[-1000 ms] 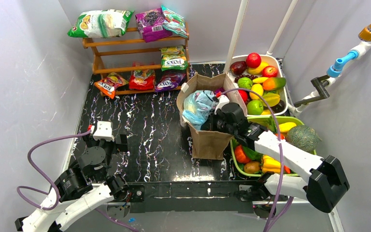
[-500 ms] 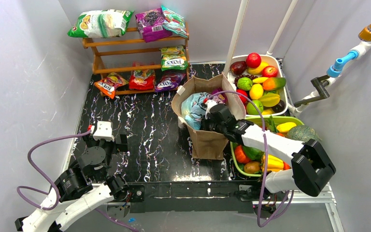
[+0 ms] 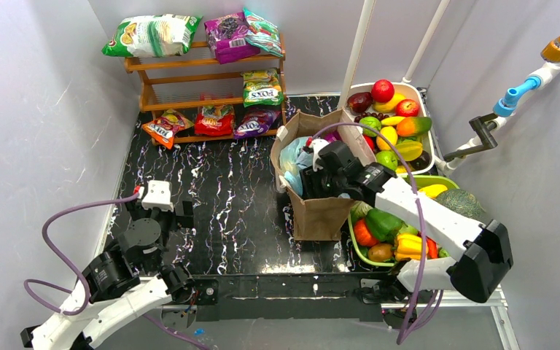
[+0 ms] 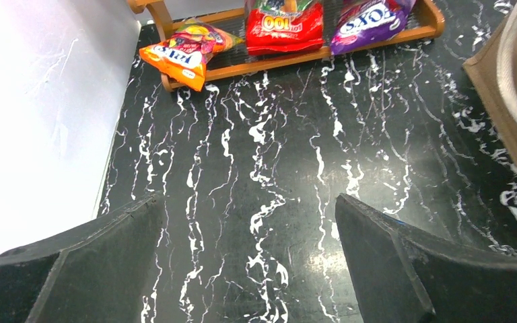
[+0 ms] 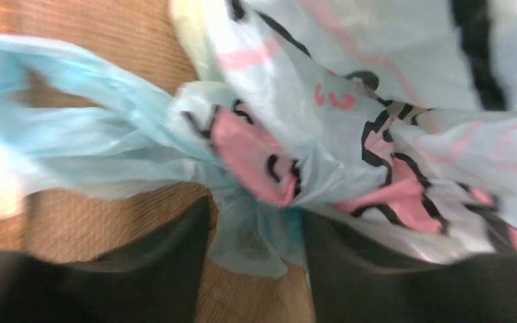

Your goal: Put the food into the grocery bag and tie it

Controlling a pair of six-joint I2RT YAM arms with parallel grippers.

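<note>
Since a second ago the right gripper (image 3: 305, 175) has turned in place over the mouth of the paper bag (image 3: 321, 215), and that stiff brown bag has rocked and settled slightly to the right. I see the right elbow pulled in as well, while the left arm has barely stirred.

From the right wrist I look down on the plastic bag (image 5: 377, 101). It is thin, crinkled, pale-blue film with pink and black print, twisted into a bunch. The bunch fills the gap between my two dark fingers (image 5: 141, 269), which stand somewhat apart. The view is blurred, and I cannot tell whether they still pinch the film. Ribbed brown paper shows behind it.

From above, the plastic bag (image 3: 292, 157) sits crumpled inside the open top of the paper bag, which stands upright on the table (image 3: 226, 189), a glossy black top veined with white.

The food (image 3: 383, 90) is glossy, rounded pieces in red, yellow, green and orange. It lies heaped in a white tub (image 3: 412, 87) behind the paper bag and in a green tray (image 3: 354, 235) to its right, partly under my right arm.

My left gripper (image 3: 158, 213) hangs high over the table's near left part, well apart from both bags. Its broad matte-black fingers are spread wide on nothing.

A wooden rack (image 3: 146, 95) at the back holds shiny snack packets.
</note>
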